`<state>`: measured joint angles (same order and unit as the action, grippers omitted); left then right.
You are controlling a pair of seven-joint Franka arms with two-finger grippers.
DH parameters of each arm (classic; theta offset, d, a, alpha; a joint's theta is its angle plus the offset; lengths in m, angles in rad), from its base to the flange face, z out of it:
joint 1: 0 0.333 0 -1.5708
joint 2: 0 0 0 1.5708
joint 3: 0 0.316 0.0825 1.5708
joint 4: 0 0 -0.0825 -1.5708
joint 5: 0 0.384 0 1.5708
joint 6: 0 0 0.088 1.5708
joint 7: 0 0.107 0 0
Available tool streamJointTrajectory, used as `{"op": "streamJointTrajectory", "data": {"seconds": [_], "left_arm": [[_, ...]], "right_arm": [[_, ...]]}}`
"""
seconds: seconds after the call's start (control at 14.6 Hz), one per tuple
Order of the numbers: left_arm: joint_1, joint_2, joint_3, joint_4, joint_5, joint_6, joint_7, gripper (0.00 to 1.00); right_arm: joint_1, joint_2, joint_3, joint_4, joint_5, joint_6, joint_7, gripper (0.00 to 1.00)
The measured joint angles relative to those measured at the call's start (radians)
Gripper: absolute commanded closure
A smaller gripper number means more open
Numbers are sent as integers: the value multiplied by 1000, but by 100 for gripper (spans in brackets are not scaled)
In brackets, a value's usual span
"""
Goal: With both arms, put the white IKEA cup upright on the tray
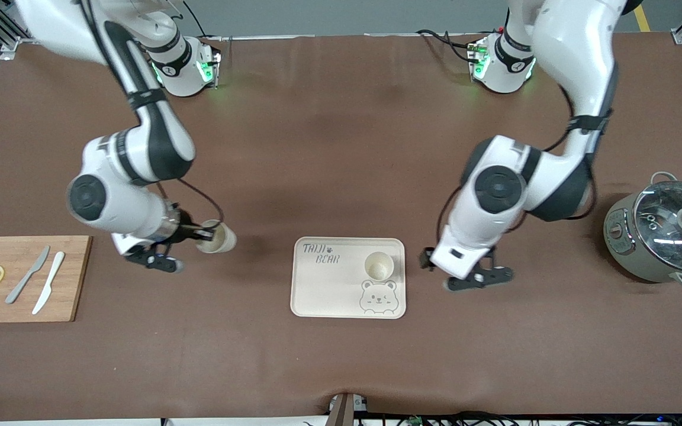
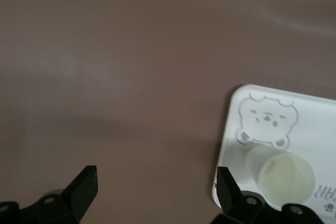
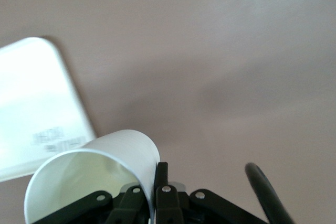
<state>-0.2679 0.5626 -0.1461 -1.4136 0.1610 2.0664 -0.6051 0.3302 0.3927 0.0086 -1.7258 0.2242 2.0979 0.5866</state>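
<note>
A white cup [image 1: 378,265] stands upright on the cream "TAIJI BEAR" tray [image 1: 323,290], next to the bear drawing. My right gripper [image 1: 202,234] is shut on the rim wall of a second white cup [image 1: 218,237], held tilted on its side over bare table, between the cutting board and the tray. In the right wrist view the fingers pinch that cup [image 3: 94,177] at its rim, with the tray [image 3: 31,108] beside it. My left gripper [image 1: 478,278] is open and empty, high over the table beside the tray; its wrist view shows the tray [image 2: 315,119] and the upright cup [image 2: 286,177].
A wooden cutting board [image 1: 74,278] with two knives and two lemon slices lies at the right arm's end. A grey pot [image 1: 663,234] with a glass lid stands at the left arm's end. The brown mat covers the table.
</note>
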Motion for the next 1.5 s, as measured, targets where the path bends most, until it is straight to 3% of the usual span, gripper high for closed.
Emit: {"op": "streamJointTrajectory", "data": {"seconds": [0.21,0.48,0.68,0.82,1.3,1.5], "left_arm": [[99,-35,-1,-4,-5,-22,112,0],[203,-65,-1,-10,-5,-47,276,0],[285,-79,-2,-10,-5,-48,373,0],[320,-90,-3,-10,-7,-48,406,0],[306,-137,-9,-15,-14,-96,408,0],[233,-192,44,-16,-81,-176,409,0]], "right_arm": [[127,44,-1,112,0,24,234,100],[174,200,-7,255,-12,91,311,100],[193,330,-10,342,-120,151,370,100],[204,383,-11,362,-147,187,387,100],[232,410,-13,373,-151,211,395,100],[233,422,-13,373,-152,230,396,100]]}}
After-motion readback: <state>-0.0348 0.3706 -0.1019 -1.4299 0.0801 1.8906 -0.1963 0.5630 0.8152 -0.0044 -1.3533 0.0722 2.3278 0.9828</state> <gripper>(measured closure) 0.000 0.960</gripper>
